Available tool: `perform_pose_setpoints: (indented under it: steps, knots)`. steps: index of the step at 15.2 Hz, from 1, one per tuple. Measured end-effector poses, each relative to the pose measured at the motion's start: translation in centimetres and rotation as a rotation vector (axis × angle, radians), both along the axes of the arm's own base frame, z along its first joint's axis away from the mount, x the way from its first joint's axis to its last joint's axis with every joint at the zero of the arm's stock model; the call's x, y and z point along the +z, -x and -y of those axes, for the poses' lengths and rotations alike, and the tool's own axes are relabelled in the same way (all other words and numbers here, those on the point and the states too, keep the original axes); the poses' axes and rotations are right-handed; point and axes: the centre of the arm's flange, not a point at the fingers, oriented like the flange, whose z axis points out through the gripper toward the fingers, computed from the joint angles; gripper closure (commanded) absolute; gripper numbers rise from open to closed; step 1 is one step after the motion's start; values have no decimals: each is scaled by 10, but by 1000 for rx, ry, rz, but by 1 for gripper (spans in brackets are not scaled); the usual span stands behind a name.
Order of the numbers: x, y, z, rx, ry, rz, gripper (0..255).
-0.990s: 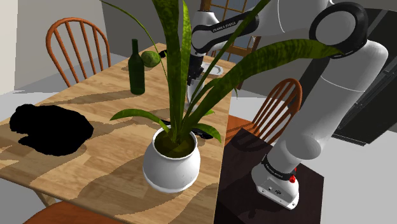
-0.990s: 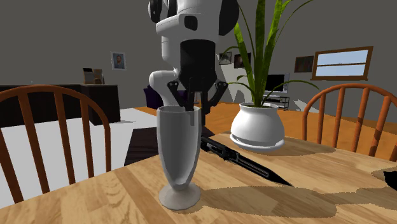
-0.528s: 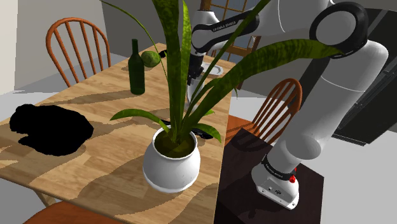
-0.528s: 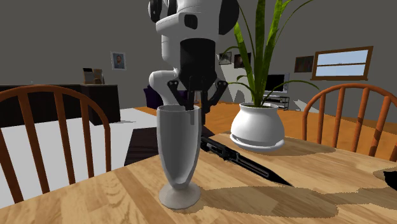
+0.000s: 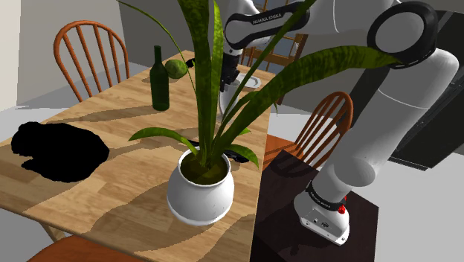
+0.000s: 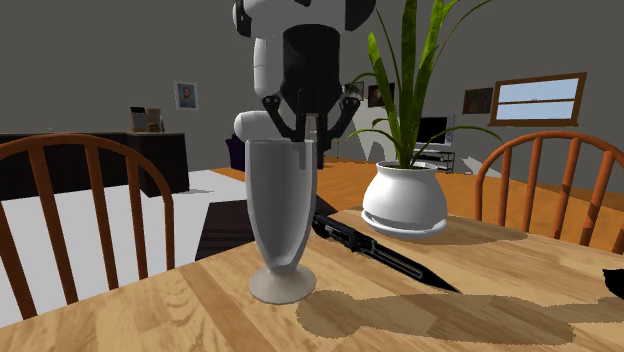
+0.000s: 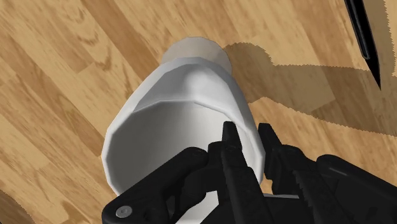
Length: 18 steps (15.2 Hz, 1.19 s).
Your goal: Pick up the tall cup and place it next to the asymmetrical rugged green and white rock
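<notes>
Gripper (image 6: 305, 142), all black and two-fingered, on the white arm (image 5: 387, 112), pinching the rim of the tall pale grey footed cup (image 6: 280, 210). In the wrist view one finger (image 7: 229, 149) sits inside the cup (image 7: 184, 108) and the other outside, with the wall clamped between them. Cup upright, hanging under the gripper (image 7: 248, 143). Its round foot looks just clear of the light wooden table (image 6: 500, 262), and its shadow falls off to the second exterior view's right.

Long black pointed object (image 6: 380, 250) lies flat on the table behind the cup, between it and the white round plant pot (image 6: 404, 200). It shows again in the wrist view (image 7: 366, 38), apart from the cup's foot.

In the shoulder view the plant pot (image 5: 199, 192), with long green leaves, stands near on the table (image 5: 97, 119), and the leaves cover most of the hand. At the far end, the rugged green rock (image 5: 175, 68) sits just beside a dark green bottle (image 5: 159, 80), apart from where the arm reaches down. Flat black patch (image 5: 59, 151) on the table at the shoulder view's left. Round-backed wooden chair (image 5: 89, 52) stands at the far left. Arm's base on a dark box stand (image 5: 286, 179) at the lower right.
</notes>
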Motion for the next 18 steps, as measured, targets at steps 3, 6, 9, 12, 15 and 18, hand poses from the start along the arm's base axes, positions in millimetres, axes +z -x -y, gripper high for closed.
perform_pose_setpoints:
  steps: [3,6,9,12,15,18]
  knots:
    - [17,1,0,0,0,0,255]
    - [32,1,1,1,0,0,255]
    - [48,1,0,0,0,0,255]
    - [64,1,1,0,0,0,255]
    - [79,2,0,0,0,0,255]
    - [95,1,1,0,0,0,255]
